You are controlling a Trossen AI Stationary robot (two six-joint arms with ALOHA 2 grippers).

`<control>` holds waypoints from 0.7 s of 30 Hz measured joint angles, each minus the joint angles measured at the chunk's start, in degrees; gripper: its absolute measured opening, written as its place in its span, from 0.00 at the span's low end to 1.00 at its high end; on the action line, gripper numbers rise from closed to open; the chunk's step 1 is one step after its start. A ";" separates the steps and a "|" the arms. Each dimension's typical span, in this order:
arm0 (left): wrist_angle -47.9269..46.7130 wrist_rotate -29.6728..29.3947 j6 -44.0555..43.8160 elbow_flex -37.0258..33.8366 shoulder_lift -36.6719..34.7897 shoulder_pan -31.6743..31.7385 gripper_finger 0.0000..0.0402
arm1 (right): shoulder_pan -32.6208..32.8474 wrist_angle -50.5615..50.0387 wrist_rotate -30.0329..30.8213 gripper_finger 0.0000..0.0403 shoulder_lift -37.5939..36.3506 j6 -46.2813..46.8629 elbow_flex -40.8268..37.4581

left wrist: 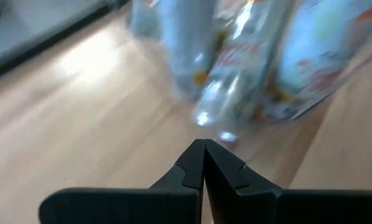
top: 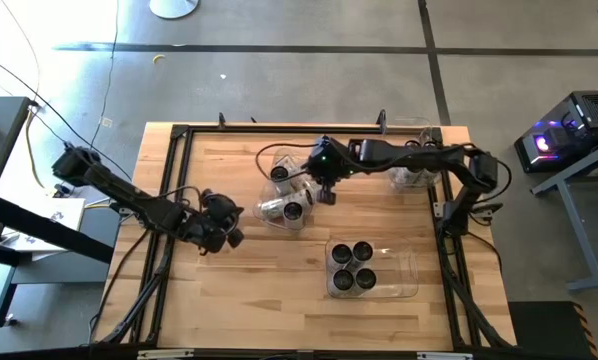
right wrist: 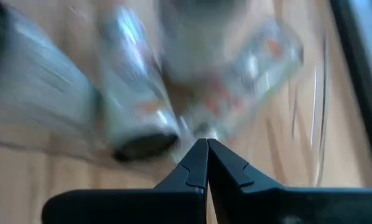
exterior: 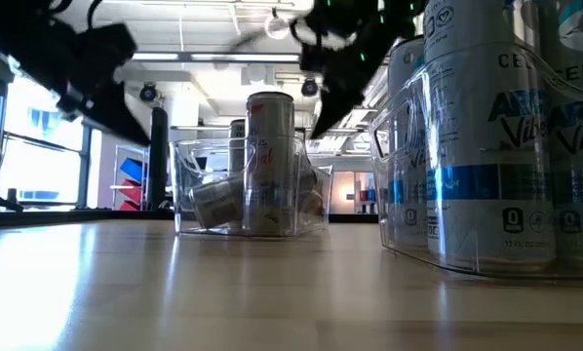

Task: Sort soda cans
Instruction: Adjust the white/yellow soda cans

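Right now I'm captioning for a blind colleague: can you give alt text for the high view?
A wooden table seen from above: the right gripper, shut, hangs over a clear bin of toppled soda cans. A nearer bin holds four upright cans; the left gripper, shut, waits aside.

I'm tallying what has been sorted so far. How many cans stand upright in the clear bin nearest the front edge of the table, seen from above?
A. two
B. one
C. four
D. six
C: the high view shows four dark round can tops clustered at the left end of the front bin, the rest of it bare.
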 joint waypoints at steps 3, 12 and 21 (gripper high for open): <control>2.44 -0.23 -5.87 -4.12 0.04 -0.74 0.00 | -1.59 0.40 0.06 0.00 0.13 2.06 -3.68; 31.37 -2.21 2.62 -15.69 0.65 0.92 0.00 | -1.00 13.55 -7.66 0.00 0.61 7.59 -11.39; 43.14 0.97 11.39 -16.68 6.35 4.83 0.00 | 2.55 18.48 -9.11 0.00 4.07 8.14 -11.52</control>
